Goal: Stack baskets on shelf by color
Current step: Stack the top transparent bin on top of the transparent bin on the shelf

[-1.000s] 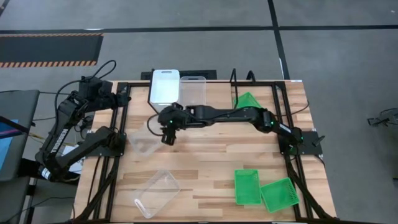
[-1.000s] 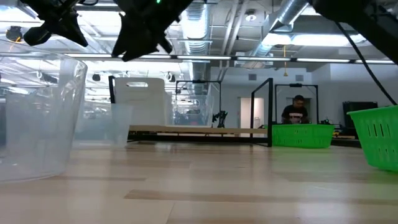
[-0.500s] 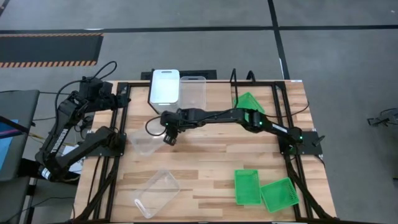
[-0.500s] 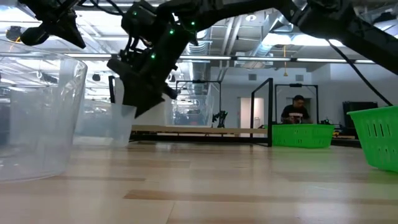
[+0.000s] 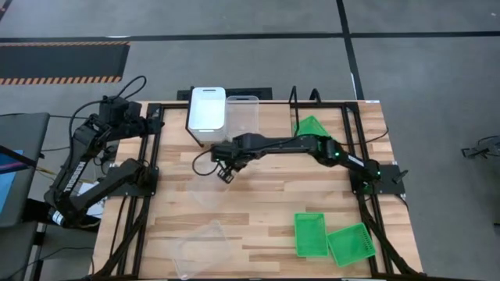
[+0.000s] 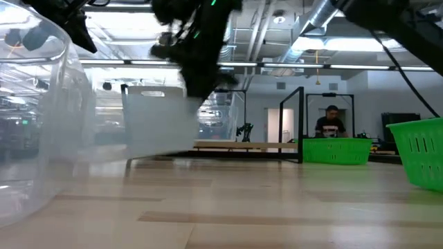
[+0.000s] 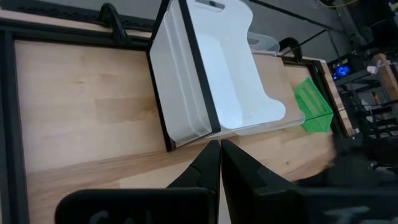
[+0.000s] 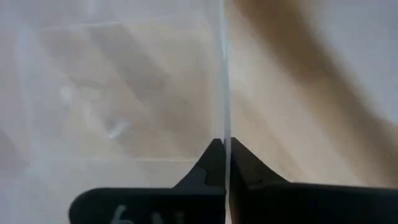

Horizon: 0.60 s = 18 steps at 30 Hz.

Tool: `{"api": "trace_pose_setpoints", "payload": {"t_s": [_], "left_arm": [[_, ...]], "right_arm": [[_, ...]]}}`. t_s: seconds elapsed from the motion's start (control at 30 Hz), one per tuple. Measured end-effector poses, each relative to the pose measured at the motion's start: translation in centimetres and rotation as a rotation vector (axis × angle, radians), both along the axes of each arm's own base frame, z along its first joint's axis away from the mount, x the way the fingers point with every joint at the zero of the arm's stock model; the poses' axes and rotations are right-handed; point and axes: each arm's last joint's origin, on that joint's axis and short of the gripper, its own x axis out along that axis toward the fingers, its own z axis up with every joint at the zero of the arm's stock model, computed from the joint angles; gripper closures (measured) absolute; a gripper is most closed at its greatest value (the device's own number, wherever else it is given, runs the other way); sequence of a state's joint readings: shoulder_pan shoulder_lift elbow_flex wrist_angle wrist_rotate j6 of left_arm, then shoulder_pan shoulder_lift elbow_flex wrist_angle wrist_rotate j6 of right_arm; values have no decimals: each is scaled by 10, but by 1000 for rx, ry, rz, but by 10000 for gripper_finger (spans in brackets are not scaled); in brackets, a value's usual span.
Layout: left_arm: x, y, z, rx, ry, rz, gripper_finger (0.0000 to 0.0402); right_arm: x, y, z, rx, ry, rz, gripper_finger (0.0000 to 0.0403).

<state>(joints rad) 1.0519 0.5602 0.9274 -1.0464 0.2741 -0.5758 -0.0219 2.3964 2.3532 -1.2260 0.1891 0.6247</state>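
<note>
The shelf point(image 5: 234, 105) already holds a white basket point(image 5: 207, 108). A clear basket point(image 5: 205, 187) is pinched by one thin wall in the right gripper point(image 5: 226, 172) above mid-table — it could be twisted loose. The left gripper point(image 7: 214, 163), pressed together, waits at the table's left edge.

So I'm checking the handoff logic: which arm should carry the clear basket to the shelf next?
Right. The right gripper is already pinched on the clear basket wall at mid-table, with the shelf just beyond. The left gripper is shut and parked at the table's left edge.
</note>
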Motion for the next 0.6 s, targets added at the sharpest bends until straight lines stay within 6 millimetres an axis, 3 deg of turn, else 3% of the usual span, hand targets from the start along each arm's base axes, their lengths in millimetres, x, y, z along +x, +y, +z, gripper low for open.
{"api": "trace_pose_setpoints", "payload": {"t_s": [0.17, 0.33, 0.6], "left_arm": [[1, 1, 2, 21, -13, -1, 401], [1, 1, 2, 21, -13, -1, 401], [1, 1, 2, 42, 3, -21, 401]], "right_arm": [[-37, 2, 39, -6, 108, -147, 398], [-62, 29, 63, 12, 146, -178, 378], [-61, 70, 52, 82, 169, -161, 293]]}}
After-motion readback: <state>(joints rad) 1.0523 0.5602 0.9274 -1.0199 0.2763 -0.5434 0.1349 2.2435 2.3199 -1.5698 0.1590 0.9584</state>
